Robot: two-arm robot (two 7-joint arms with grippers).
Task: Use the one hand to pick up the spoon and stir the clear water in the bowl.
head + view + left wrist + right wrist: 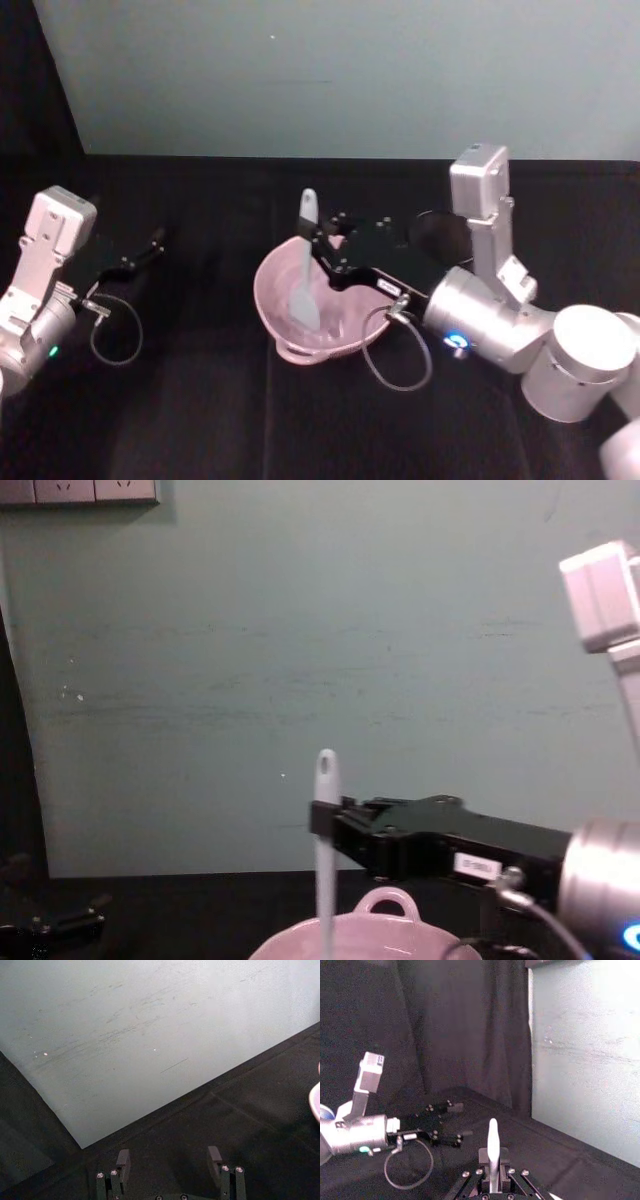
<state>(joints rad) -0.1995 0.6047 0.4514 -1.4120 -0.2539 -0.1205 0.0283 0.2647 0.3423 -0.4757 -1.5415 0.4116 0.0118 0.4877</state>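
Risk: a wide stir may push the rim and shift the bowl [266,296], spilling water; the slim handle may twist in the grip.
Bowl: mid-worktop [200,400], holds the spoon [305,272] head; the water is probably there, but too clear to confirm.
Right hand [314,240]: closed on the spoon handle, over the bowl.
Left hand [150,243]: open, parked left, well apart.

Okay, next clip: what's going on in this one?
The right gripper is shut on the spoon, gripping its handle, with the flat head down inside the pink bowl in the middle of the black table. The left gripper sits open off to the left, away from the bowl, holding nothing.
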